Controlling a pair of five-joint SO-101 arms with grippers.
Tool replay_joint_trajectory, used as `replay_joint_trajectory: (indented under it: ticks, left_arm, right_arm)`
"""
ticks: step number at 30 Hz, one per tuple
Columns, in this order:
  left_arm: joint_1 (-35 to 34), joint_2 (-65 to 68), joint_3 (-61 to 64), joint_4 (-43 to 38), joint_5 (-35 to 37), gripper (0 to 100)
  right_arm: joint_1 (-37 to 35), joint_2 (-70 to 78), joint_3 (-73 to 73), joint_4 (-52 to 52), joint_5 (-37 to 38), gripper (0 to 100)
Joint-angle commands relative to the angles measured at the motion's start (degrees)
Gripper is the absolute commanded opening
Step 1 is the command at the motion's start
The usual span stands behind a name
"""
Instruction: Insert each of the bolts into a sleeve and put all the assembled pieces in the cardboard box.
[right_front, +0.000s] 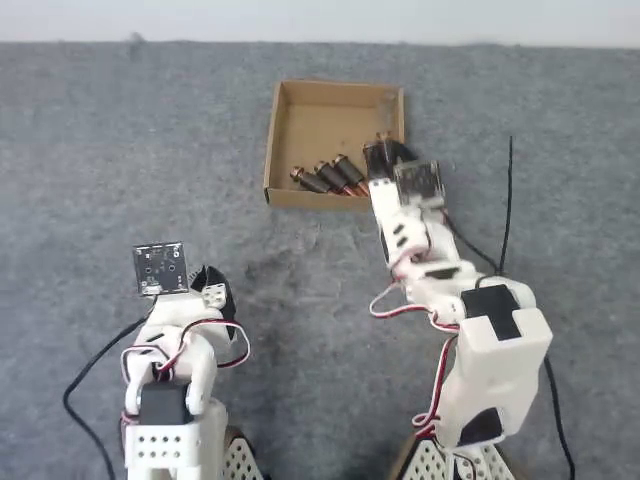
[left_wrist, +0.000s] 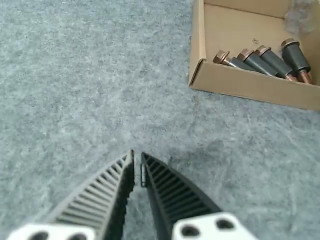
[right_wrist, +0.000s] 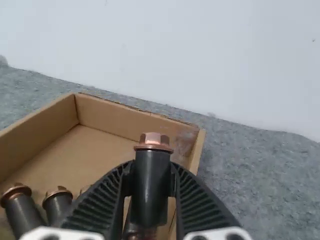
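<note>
Left gripper (left_wrist: 136, 156) parked near my base over bare grey bench (right_front: 120, 150), fingers pressed nearly together, just a sliver of gap, nothing in them. Well apart from the cardboard box (left_wrist: 235, 85).

Right gripper (right_wrist: 150, 167) is out at the box's right side, by its near corner, pinching one assembled piece (right_wrist: 151, 185): dark sleeve clamped between both fingers, copper bolt head (right_wrist: 154, 141) sticking out past the tips.

Inside the box, finished pieces (right_front: 328, 176) lie side by side along the near wall, copper heads pointing left. Rest of the box floor bare but for some clear plastic in the far right corner. White wall (right_wrist: 200, 50) behind the bench.
</note>
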Motion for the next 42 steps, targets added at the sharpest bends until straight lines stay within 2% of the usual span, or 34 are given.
replay_joint_trajectory:
  ticks: [1, 8, 15, 20, 22, 27, 31, 36, 42]
  left_arm:
    - [-0.26, -0.97, -0.92, 0.53, -0.62, 2]
    - [-0.18, -0.97, -0.92, 0.44, -0.7, 2]
    - [-0.18, -0.97, -0.92, 0.44, -0.7, 2]
    - [-0.18, -0.97, -0.92, 0.44, -0.7, 2]
    - [-0.18, -0.97, -0.92, 0.44, -0.7, 2]
    - [-0.18, -0.97, -0.92, 0.35, -0.7, 2]
    - [-0.18, -0.97, -0.92, 0.26, -0.7, 2]
    - [-0.18, -0.97, -0.92, 0.26, -0.7, 2]
    - [-0.26, -0.97, -0.92, 0.26, -0.7, 2]
  right_arm:
    - [0.4, -3.82, -13.27, 18.33, 1.23, 0.6]
    - [0.13, -3.65, -25.85, 46.46, 1.14, 0.6]
    - [0.4, 0.04, -35.69, 62.46, 1.23, 1.3]
    - [0.13, 4.18, -43.87, 74.59, 1.23, 17.8]
    - [0.04, 4.7, -46.86, 78.46, 1.23, 20.7]
    - [-1.01, 4.79, -53.71, 85.58, 0.79, 15.0]
    - [-4.79, 4.97, -55.12, 89.8, 0.7, 8.0]
    - [-8.66, 6.55, -53.98, 90.33, 0.62, 4.0]
    - [-8.84, 12.97, -53.54, 89.45, 0.62, 3.8]
